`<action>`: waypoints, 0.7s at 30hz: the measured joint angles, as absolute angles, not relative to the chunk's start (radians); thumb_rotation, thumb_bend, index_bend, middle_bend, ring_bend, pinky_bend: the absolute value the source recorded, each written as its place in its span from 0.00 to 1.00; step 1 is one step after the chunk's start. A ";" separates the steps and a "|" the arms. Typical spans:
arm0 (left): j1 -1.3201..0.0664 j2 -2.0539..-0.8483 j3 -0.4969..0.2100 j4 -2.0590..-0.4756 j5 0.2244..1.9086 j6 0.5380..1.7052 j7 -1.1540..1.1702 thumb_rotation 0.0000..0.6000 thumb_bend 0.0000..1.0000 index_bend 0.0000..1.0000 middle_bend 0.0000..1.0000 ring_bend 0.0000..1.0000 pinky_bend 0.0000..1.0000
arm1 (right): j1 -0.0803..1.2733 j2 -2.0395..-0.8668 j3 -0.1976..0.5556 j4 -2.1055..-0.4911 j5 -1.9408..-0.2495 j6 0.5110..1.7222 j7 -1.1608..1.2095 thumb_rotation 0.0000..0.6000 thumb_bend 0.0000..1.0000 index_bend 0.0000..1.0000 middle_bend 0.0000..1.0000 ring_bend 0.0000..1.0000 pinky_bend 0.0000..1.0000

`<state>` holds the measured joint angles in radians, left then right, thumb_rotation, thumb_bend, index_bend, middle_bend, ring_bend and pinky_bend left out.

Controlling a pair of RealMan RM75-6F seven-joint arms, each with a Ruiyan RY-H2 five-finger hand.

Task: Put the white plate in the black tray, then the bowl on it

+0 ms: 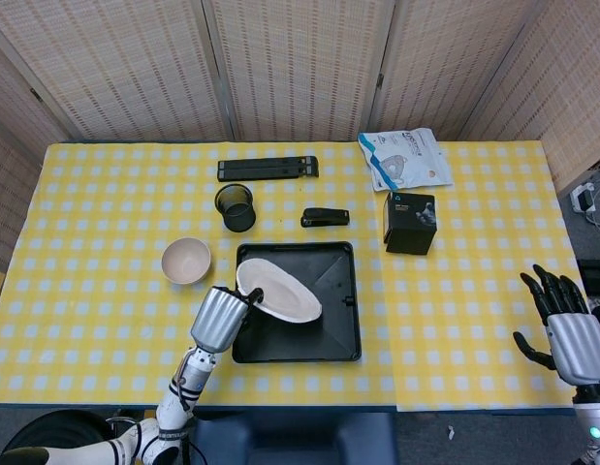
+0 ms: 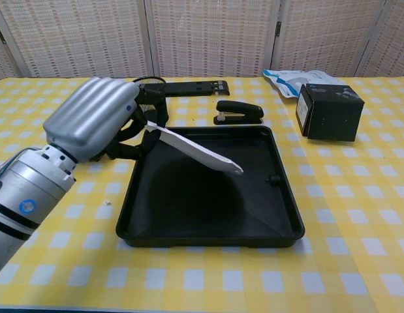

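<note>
Head view: the left hand [image 1: 220, 319] is gripping the white plate [image 1: 279, 291] by its edge at about 8 o'clock, fingers closed around the rim. The plate is hanging tilted over the left half of the black tray [image 1: 298, 301], not lying flat in it. The bowl [image 1: 186, 260] is sitting on the yellow checked table [image 1: 96, 223], at 9 o'clock from the tray and clear of it. At 12 o'clock from the tray a stapler [image 1: 325, 217] is lying, and a mesh pen cup [image 1: 236, 207] is standing at 11 o'clock. The right hand [image 1: 569, 332] is hovering at the far 3 o'clock side, fingers spread, holding nothing.

Chest view: the left hand [image 2: 97, 120] is filling the left side, pinching the plate [image 2: 196, 151], whose free edge is slanting down toward the tray [image 2: 209, 229] floor without visibly touching it. A black box [image 2: 329, 111] is standing at 2 o'clock from the tray.
</note>
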<state>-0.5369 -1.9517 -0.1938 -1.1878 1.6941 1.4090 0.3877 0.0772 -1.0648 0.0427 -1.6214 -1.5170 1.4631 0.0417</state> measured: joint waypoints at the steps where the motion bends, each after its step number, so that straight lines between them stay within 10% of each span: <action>1: -0.543 -1.964 -0.197 -1.177 1.686 1.405 0.390 1.00 0.67 0.64 1.00 1.00 1.00 | 0.077 -1.064 0.043 -1.621 -1.517 1.464 0.046 1.00 0.34 0.00 0.00 0.00 0.00; 14: -0.578 -2.054 -0.171 -1.111 1.648 1.371 0.438 1.00 0.67 0.59 1.00 1.00 1.00 | 0.070 -1.051 0.045 -1.613 -1.522 1.475 0.082 1.00 0.34 0.00 0.00 0.00 0.00; 21: -0.578 -2.062 -0.134 -1.122 1.639 1.344 0.423 1.00 0.45 0.40 1.00 1.00 1.00 | 0.063 -1.046 0.042 -1.613 -1.533 1.489 0.097 1.00 0.34 0.00 0.00 0.00 0.00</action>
